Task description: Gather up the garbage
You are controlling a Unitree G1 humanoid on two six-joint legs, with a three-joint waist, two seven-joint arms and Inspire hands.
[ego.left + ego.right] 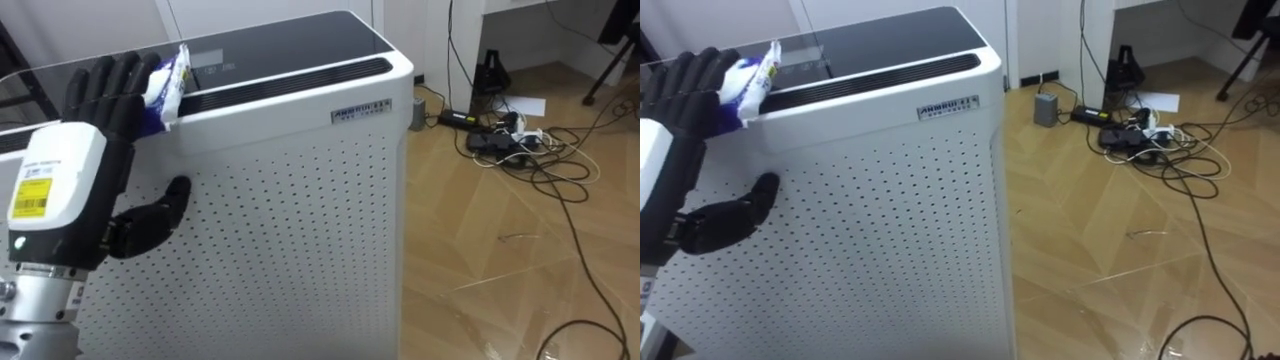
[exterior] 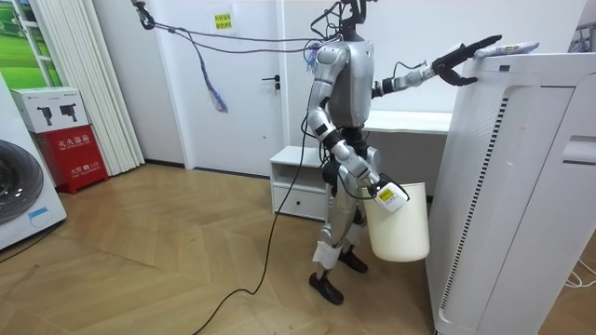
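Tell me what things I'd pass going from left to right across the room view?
washing machine → red cabinet → white door → low white cabinet → white bucket hanging beside the robot → tall white air purifier

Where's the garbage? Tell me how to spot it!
Find the big white machine with dotted sides. On its dark top, beside the robot's black left hand, sits a crumpled wrapper. It's white and blue, unlike everything else up there.
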